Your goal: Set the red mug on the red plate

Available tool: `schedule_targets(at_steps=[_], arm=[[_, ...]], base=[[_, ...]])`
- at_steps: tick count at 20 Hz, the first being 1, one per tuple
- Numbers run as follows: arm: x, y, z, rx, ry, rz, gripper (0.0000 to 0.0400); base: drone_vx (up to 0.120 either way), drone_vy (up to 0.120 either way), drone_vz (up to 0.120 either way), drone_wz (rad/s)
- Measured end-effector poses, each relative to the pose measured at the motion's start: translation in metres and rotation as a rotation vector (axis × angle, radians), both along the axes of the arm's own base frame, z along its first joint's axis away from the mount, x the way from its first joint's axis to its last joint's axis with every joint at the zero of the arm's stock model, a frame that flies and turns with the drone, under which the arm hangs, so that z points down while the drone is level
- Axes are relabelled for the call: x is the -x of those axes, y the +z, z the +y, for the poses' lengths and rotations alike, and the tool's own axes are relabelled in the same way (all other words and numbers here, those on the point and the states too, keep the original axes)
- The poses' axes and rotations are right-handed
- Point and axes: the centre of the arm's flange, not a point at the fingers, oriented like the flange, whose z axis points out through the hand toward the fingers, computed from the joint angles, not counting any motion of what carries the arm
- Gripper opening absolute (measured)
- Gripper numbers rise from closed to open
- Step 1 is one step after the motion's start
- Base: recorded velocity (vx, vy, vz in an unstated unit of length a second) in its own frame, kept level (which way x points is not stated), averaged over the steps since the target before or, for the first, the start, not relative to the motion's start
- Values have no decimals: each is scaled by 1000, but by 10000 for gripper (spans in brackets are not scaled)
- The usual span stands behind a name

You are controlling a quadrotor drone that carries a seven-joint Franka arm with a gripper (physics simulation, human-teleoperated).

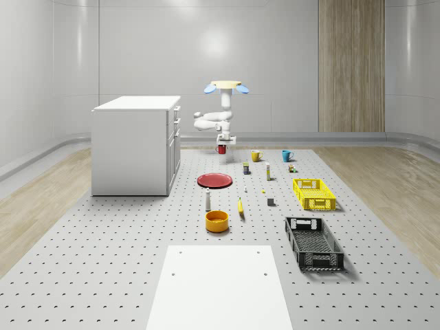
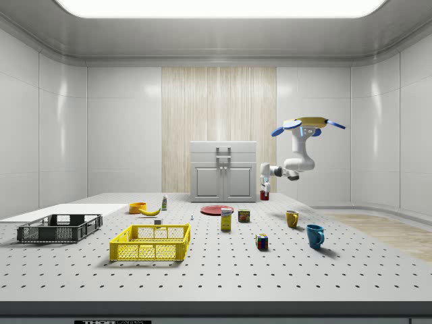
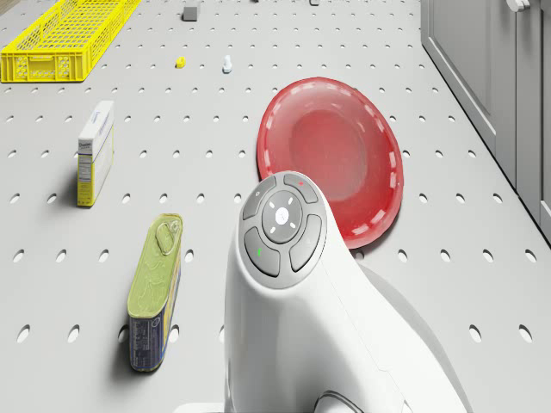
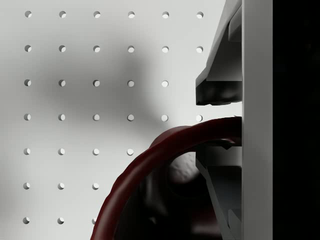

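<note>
The red mug (image 1: 221, 148) hangs at the end of the arm, low over the table's far part, with my gripper (image 1: 225, 141) shut on its rim. In the wrist view the dark red rim (image 4: 150, 160) passes between the two fingers (image 4: 220, 92). From the side, the mug (image 2: 263, 196) sits under the gripper (image 2: 264, 187). Whether the mug touches the table I cannot tell. The red plate (image 1: 215, 180) lies flat, nearer the front than the mug, and is seen from the drone (image 3: 331, 159) past the arm. The drone (image 1: 227, 86) hovers above the mug.
A white cabinet (image 1: 136, 144) stands at the whole-scene view's left of the plate. A yellow mug (image 1: 256, 155), blue mug (image 1: 287, 155), yellow crate (image 1: 313, 193), black crate (image 1: 313, 242), orange bowl (image 1: 216, 221) and banana (image 1: 240, 206) lie around. A tin (image 3: 155, 292) and box (image 3: 95, 153) lie near the plate.
</note>
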Motion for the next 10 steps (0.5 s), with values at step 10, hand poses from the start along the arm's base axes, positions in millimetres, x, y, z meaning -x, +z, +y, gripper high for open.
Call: schedule_targets(at_steps=[10], arm=[[0, 0, 0, 0, 5, 0, 99]], base=[[120, -92, 0, 0]])
